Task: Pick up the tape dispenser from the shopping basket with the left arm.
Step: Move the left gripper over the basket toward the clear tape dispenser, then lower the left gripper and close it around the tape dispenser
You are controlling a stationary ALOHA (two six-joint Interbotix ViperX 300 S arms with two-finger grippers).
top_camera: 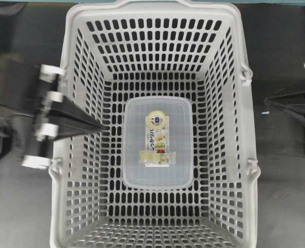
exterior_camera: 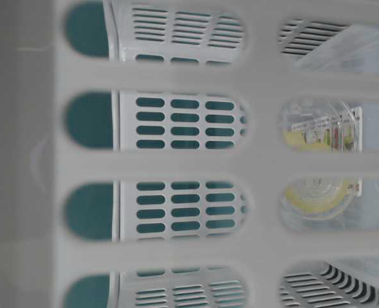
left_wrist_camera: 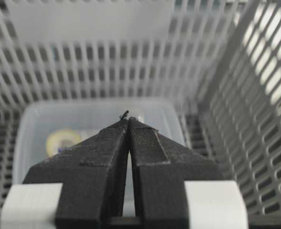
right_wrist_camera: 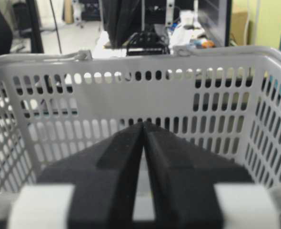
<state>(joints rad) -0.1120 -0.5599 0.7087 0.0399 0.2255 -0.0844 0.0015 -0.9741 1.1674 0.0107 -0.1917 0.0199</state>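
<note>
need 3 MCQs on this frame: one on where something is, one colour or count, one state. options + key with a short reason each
1. Where does the tape dispenser lie?
A. On a clear plastic container in the shopping basket, near the middle
B. On the table outside the basket
C. Leaning upright against a basket wall

2. What colour is the shopping basket?
A. Teal
B. Light grey
C. Black

3. How do the fingers of the left pincer stand?
A. Spread wide around the dispenser
B. Closed on the basket rim
C. Closed tip to tip, holding nothing

Key: 1 A, the overhead view shows it flat on the plastic container. 2 B, walls and floor are pale grey in every view. 3 C, the left wrist view shows the tips meeting above the dispenser with nothing between them.
</note>
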